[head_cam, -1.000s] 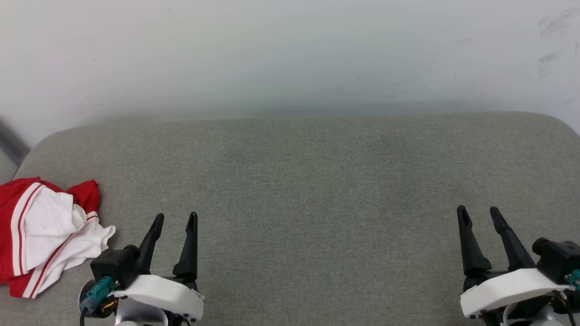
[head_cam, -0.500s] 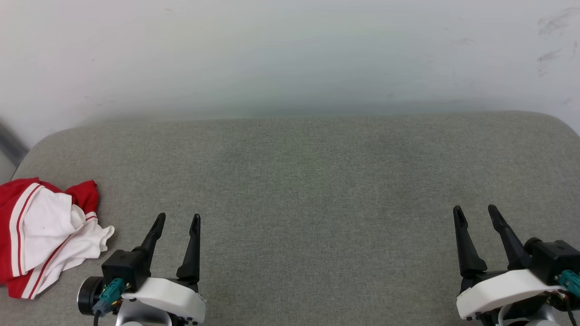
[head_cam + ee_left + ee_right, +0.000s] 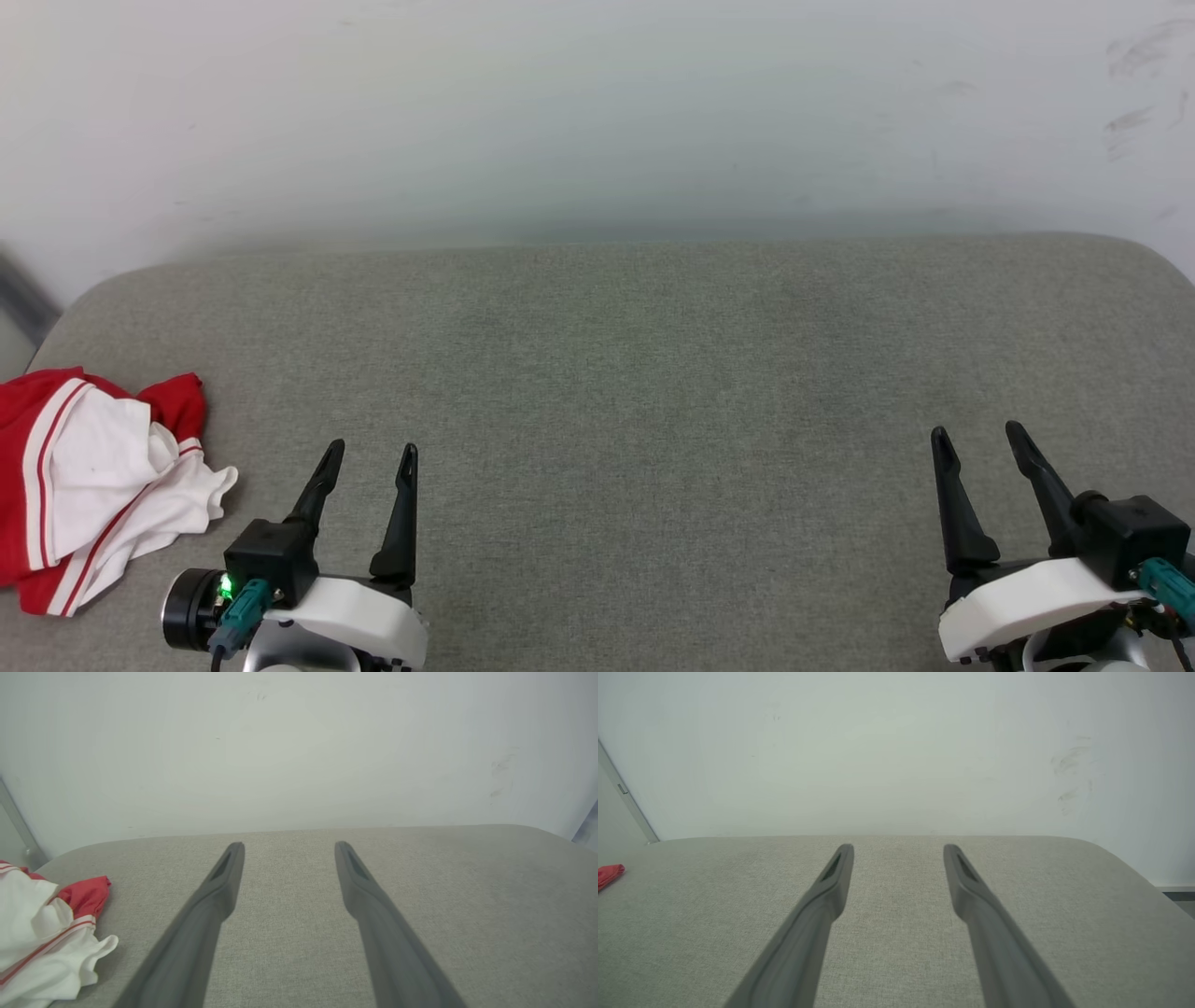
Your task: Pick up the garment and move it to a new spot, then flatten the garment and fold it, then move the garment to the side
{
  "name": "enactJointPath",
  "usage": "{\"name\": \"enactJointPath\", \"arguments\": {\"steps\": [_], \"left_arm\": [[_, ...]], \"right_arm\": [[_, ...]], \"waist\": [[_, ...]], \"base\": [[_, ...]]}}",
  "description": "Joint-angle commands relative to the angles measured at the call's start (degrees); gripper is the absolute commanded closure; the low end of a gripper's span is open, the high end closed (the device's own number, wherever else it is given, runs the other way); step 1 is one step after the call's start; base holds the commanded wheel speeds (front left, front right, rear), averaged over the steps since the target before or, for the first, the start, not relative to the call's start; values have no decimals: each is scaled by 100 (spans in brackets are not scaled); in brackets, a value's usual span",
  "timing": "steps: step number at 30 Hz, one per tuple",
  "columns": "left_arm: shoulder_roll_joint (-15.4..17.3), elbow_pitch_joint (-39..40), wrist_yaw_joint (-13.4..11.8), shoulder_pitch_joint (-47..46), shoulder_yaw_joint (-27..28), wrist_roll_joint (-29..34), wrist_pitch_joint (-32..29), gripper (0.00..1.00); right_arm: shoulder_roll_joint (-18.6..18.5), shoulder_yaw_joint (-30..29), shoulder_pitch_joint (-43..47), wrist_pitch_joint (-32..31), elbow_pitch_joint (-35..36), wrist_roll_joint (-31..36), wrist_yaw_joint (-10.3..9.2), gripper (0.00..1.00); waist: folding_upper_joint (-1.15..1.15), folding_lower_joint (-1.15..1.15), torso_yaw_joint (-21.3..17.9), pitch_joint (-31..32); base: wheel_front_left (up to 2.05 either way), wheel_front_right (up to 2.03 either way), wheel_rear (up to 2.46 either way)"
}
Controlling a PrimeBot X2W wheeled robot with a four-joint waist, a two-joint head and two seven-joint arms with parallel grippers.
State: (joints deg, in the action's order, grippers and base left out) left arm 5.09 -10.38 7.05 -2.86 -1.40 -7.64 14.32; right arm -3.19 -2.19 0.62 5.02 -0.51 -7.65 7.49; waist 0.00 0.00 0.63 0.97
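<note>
Against a white wall point(image 3: 597, 112), grey cushion point(image 3: 653, 392) holds garment point(image 3: 93, 485) (left tool point(image 3: 372, 448), right tool point(image 3: 976, 431) released).

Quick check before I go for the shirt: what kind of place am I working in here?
Probably an indoor test or lab room. A grey fabric-covered pad with rounded corners sits against a bare, scuffed white wall, and the crumpled red-and-white garment lies at its left end.

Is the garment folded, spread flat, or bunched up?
Bunched up. The garment lies in a rumpled heap at the grey surface's left edge, white cloth creased over red.
</note>
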Motion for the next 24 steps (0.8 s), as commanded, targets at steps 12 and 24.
{"name": "enactJointPath", "arguments": {"steps": [12, 24], "left_arm": [[-85, -97, 33, -214, 86, 71, 90, 0], [-76, -115, 43, -127, 410, 121, 90, 0]], "right_arm": [[30, 80, 42, 4, 127, 143, 0, 0], [29, 368, -50, -39, 304, 118, 0, 0]], "waist": [[0, 0, 766, -8], [0, 0, 1865, -66]], "base": [[0, 0, 0], [0, 0, 0]]}}
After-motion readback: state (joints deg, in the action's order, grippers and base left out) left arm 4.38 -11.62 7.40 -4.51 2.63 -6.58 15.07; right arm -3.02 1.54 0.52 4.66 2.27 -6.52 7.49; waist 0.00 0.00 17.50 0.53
